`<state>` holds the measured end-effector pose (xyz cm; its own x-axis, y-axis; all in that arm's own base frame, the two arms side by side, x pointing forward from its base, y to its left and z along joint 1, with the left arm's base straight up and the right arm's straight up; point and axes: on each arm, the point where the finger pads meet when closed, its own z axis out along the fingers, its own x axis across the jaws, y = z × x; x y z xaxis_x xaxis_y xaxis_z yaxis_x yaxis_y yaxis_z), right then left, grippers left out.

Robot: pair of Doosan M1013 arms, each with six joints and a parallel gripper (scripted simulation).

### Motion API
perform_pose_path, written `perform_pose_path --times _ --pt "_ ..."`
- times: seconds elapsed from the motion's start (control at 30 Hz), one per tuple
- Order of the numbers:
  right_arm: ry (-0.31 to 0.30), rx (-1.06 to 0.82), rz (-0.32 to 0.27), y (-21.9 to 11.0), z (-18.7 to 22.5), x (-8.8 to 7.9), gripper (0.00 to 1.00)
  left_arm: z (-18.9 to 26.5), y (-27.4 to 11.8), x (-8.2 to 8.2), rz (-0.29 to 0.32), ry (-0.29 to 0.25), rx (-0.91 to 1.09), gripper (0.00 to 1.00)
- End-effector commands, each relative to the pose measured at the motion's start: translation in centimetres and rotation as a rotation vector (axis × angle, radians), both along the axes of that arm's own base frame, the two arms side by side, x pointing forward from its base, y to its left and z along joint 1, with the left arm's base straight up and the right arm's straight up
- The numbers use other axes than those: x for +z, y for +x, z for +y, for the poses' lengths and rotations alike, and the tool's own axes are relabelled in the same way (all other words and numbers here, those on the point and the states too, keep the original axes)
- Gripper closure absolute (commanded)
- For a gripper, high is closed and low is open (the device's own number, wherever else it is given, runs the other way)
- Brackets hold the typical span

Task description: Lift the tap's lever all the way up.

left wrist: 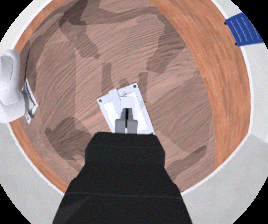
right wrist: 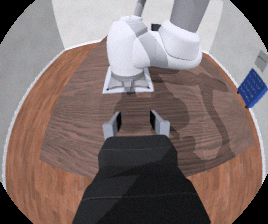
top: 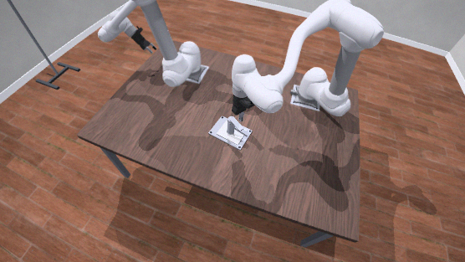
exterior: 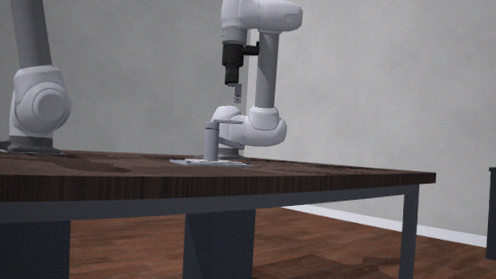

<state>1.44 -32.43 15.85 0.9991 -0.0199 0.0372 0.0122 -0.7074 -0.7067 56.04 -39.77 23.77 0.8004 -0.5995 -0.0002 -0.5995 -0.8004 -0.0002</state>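
Observation:
The tap's grey column (top: 231, 128) (exterior: 211, 144) stands upright on a white base plate (top: 214, 131) (exterior: 179, 161) (left wrist: 107, 111). Its flat lever (exterior: 229, 121) lies about level at the top of the column, above the slanting spout (exterior: 231, 143). My left gripper (top: 241, 117) (exterior: 237, 102) (left wrist: 127, 113) is shut and empty, pointing down, a little above the lever with a visible gap. In the left wrist view its fingers hide part of the tap. My right gripper (top: 153, 48) (right wrist: 135, 117) is open and empty, far from the tap, beyond the table's far-left side in the top view.
The tap's plate rests on the brown wooden table (top: 188, 151) (exterior: 312, 174). The right arm's base (top: 184, 67) (exterior: 42, 102) and the left arm's base (top: 315, 89) stand along the table's back edge. A blue object (left wrist: 245, 29) (right wrist: 253, 88) is beyond the table.

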Motion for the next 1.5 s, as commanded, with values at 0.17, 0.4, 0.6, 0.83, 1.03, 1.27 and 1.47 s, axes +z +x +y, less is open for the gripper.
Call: perform_pose_path --times 0.17,0.4,0.6,0.83,1.03,1.27,1.47 --pt "-0.001 0.000 0.000 0.01 -0.02 0.03 0.00 -0.01 0.03 0.09 -0.001 -0.001 0.000 0.00" --pt "-0.001 0.000 0.000 0.01 -0.02 0.03 0.00 -0.01 0.03 0.09 -0.001 -0.001 0.000 0.00" --pt "-0.001 0.000 0.000 0.01 -0.02 0.03 0.00 -0.01 0.03 0.09 -0.001 -0.001 0.000 0.00" --pt "-0.001 0.000 0.000 0.01 -0.02 0.03 0.00 -0.01 0.03 0.09 -0.001 -0.001 0.000 0.00" --pt "-0.001 0.000 0.000 0.01 -0.02 0.03 0.00 -0.01 0.03 0.09 -0.001 -0.001 0.000 0.00" --pt "-0.001 0.000 0.000 0.01 -0.02 0.03 0.00 -0.01 0.03 0.07 -0.001 -0.001 0.000 0.00" --pt "-0.001 0.000 0.000 0.01 -0.02 0.03 0.00 -0.01 0.03 -0.14 -0.001 0.000 0.000 0.00"
